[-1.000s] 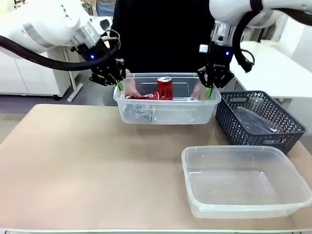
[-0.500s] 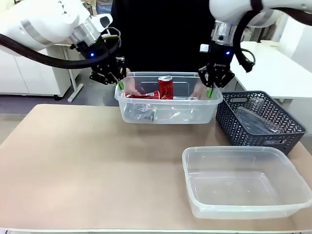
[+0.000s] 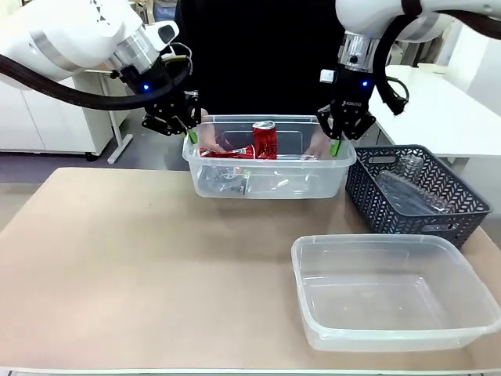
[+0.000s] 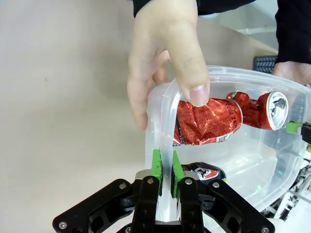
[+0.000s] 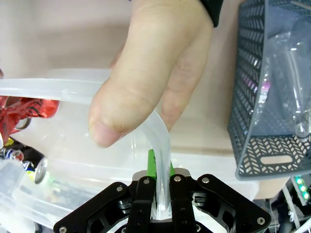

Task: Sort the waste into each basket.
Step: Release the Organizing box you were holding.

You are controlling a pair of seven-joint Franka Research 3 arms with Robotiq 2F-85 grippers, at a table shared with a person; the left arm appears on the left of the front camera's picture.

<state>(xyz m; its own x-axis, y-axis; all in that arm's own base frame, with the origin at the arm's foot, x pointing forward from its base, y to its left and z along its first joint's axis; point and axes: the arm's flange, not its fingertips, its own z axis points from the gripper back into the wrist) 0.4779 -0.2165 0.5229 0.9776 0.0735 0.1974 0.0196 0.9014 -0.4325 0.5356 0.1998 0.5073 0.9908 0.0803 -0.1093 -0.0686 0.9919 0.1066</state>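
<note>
The left gripper (image 4: 166,170) has its fingers pinched on the rim of the clear tub (image 3: 266,184) at one end; the right gripper (image 5: 160,167) clamps the opposite rim. A person's hand (image 4: 163,58) and other hand (image 5: 150,73) grip the same rims just beside them. Crushed red cans (image 3: 264,141) and a dark can lie inside. On the desk (image 3: 141,266) stand an empty clear tub (image 3: 391,294) and a dark basket (image 3: 419,196) holding a clear bottle (image 5: 291,68).

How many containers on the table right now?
3. A clear tub of waste at the far side, gripped by both grippers and held by the person's hands; a dark openwork basket at the right; an empty clear tub at front right.
</note>
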